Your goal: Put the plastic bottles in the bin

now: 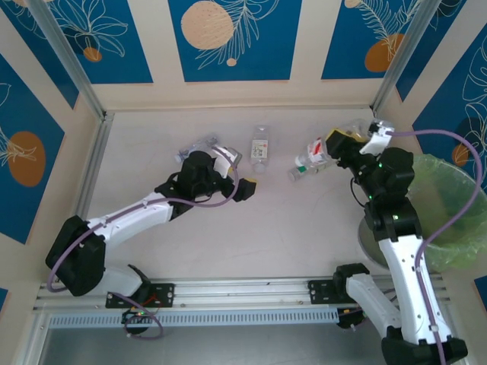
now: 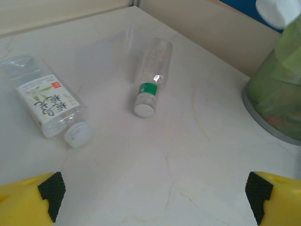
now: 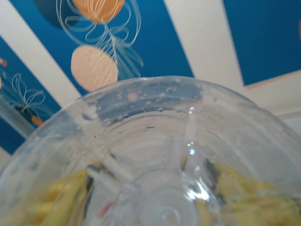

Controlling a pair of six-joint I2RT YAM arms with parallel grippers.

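My right gripper [image 1: 342, 141] is raised at the back right, shut on a clear plastic bottle [image 1: 356, 128]. That bottle's base [image 3: 164, 165] faces the right wrist camera, with the yellow fingers [image 3: 263, 197] blurred behind it. A green-banded bottle [image 1: 299, 169] [image 2: 150, 77] lies on the table just left of it. A white-labelled bottle [image 1: 261, 148] [image 2: 47, 103] lies at the back centre. A crushed bottle [image 1: 199, 143] sits behind my left wrist. My left gripper [image 1: 242, 173] [image 2: 155, 200] hovers open over bare table, nothing between its fingers [image 2: 47, 193]. The green-lined bin [image 1: 449, 205] [image 2: 277, 89] stands at the right.
Patterned blue and cream walls close off the back and both sides of the table [image 1: 304, 220]. A metal rail [image 1: 243, 293] runs along the near edge between the arm bases. The bin sits beside the right arm's forearm.
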